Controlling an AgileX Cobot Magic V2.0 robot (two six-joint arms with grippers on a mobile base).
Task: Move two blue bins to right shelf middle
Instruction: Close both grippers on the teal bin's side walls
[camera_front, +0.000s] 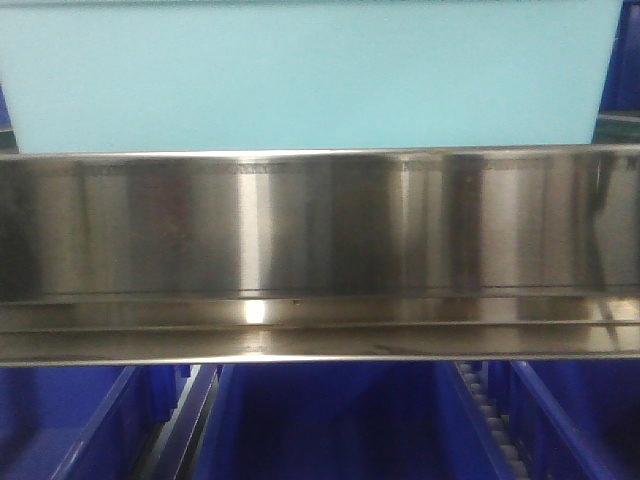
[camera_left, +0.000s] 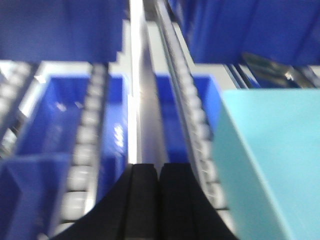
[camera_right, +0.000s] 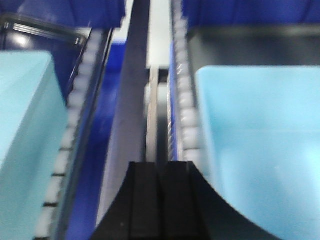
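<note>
Two bins, both pale blue, sit on a shelf in the right wrist view. The first bin (camera_right: 25, 140) is at nine o'clock and the second bin (camera_right: 260, 150) at three o'clock, well apart, with roller tracks (camera_right: 187, 115) and a metal divider between them. Each rests in its own bay, probably so it can slide along the rollers.

Both bins run lengthwise from six o'clock towards twelve, in line with the tracks. The second bin seems to show its open top facing up.

The right tool (camera_right: 162, 165) sits at six o'clock. Its black fingers are pressed together and hold nothing. It aims up the gap between the bays and touches neither bin.

In the left wrist view the left tool (camera_left: 159, 167) is likewise closed and empty at six o'clock, above a roller track. A pale bin corner (camera_left: 270, 160) lies near it at four o'clock, not touching. Dark blue bins (camera_left: 65, 115) fill the lower bays.

The front view shows one broad, plain side of a pale bin at twelve o'clock, nearly as wide as the frame. It stands just behind a shiny steel rail (camera_front: 320, 250). Which of the two bins it is cannot be told.

With both tools free, the bins look set down rather than carried.
</note>
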